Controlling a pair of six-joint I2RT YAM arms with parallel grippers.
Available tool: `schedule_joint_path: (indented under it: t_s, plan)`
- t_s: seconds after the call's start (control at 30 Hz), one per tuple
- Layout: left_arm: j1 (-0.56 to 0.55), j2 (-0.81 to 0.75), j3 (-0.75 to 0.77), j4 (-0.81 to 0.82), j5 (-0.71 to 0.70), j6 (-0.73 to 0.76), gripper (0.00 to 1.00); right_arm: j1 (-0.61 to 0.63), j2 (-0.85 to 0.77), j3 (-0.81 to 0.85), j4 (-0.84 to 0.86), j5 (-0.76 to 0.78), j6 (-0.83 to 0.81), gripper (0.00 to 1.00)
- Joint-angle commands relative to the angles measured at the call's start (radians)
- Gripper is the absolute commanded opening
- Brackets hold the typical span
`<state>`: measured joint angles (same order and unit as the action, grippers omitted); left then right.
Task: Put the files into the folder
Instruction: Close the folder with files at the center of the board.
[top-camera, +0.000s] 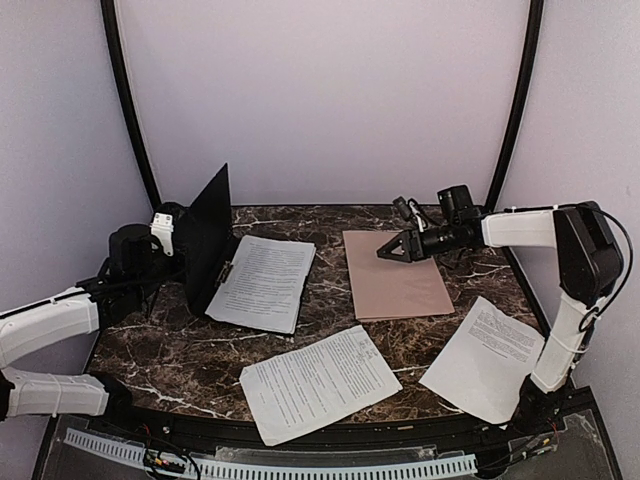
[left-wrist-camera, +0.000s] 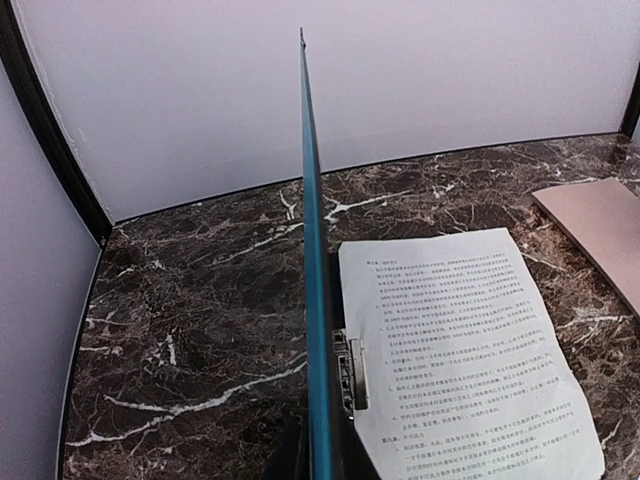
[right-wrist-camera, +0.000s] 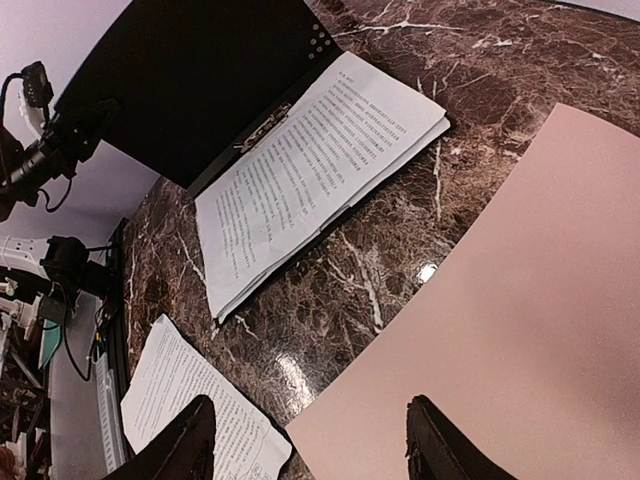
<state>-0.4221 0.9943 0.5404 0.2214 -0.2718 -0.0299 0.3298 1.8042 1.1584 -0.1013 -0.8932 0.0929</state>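
- The tan folder (top-camera: 400, 280) lies flat and closed on the marble table (top-camera: 180, 350), right of centre. It is directly beneath the right gripper (top-camera: 395, 252).
- Its long axis runs from far to near, drifting slightly rightward toward the near end.
- The right gripper hangs over the folder's far end with its fingers spread apart and nothing between them. No contact with the card can be made out.
- The right arm is judged much the nearer to the tan folder; the left arm is well apart from it.
- The left gripper (top-camera: 183, 250) is clamped on the raised cover of the teal blue folder (top-camera: 210, 235), which is seen edge-on from the left wrist.
- The tan folder is plain, pinkish-brown and unmarked. Which long edge is the spine cannot be told, and nothing of its inside is shown.
- Three sheets of dense black print are in view, none of them in the tan folder:
  - The clipped sheet (top-camera: 262, 282) lies in the opened teal blue folder beside a metal clip (left-wrist-camera: 350, 375), just left of the tan folder.
  - The centre sheet (top-camera: 318, 382) lies skewed at the near edge, between the arms.
  - The right-hand sheet (top-camera: 487, 358) lies skewed by the right arm's base, near the tan folder's near right corner.
- The coming move is judged to need the cover's free edge caught and lifted. The descent would therefore have to be shifted from mid-panel toward an edge.
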Motion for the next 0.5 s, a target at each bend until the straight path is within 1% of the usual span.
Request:
schedule_joint_path:
  t_s: [0.0,0.03,0.1,0.13,0.17,0.2,0.23,0.27,0.3,0.33,0.37,0.4,0.43,0.47]
  plan:
    - [-0.091,0.05,-0.022,-0.036,-0.065,0.131,0.13,0.018,0.003,-0.019,0.011,0.02,0.01,0.63]
    - [-0.106,0.058,-0.024,-0.04,-0.072,0.14,0.14,0.018,0.002,-0.022,0.007,0.024,0.009,0.63]
    - [-0.143,0.072,-0.031,-0.048,-0.079,0.157,0.21,0.019,0.002,-0.027,0.002,0.027,0.007,0.63]
    - [-0.163,0.075,-0.033,-0.053,-0.069,0.161,0.27,0.021,0.003,-0.029,0.0,0.029,0.007,0.63]
    - [-0.172,0.077,-0.034,-0.055,-0.061,0.162,0.31,0.021,0.003,-0.03,-0.002,0.031,0.005,0.63]
    - [-0.191,0.078,-0.035,-0.057,-0.039,0.167,0.38,0.022,0.005,-0.032,-0.004,0.032,0.007,0.63]
    - [-0.2,0.079,-0.035,-0.057,-0.027,0.171,0.42,0.025,0.005,-0.032,-0.005,0.032,0.007,0.64]
    - [-0.221,0.08,-0.035,-0.056,0.005,0.181,0.51,0.027,0.006,-0.032,-0.007,0.034,0.007,0.64]
    - [-0.231,0.081,-0.035,-0.055,0.023,0.185,0.55,0.029,0.007,-0.032,-0.009,0.036,0.007,0.64]
    - [-0.255,0.084,-0.033,-0.054,0.063,0.198,0.65,0.03,0.005,-0.032,-0.012,0.04,0.007,0.64]
    - [-0.268,0.086,-0.031,-0.053,0.083,0.204,0.69,0.032,0.004,-0.032,-0.016,0.046,0.007,0.64]
    - [-0.291,0.091,-0.027,-0.054,0.122,0.214,0.77,0.033,0.004,-0.032,-0.018,0.05,0.007,0.64]
    - [-0.301,0.093,-0.023,-0.055,0.142,0.218,0.82,0.034,0.002,-0.03,-0.023,0.056,0.007,0.64]
    - [-0.319,0.103,-0.017,-0.064,0.177,0.22,0.91,0.036,-0.001,-0.031,-0.029,0.062,0.007,0.65]
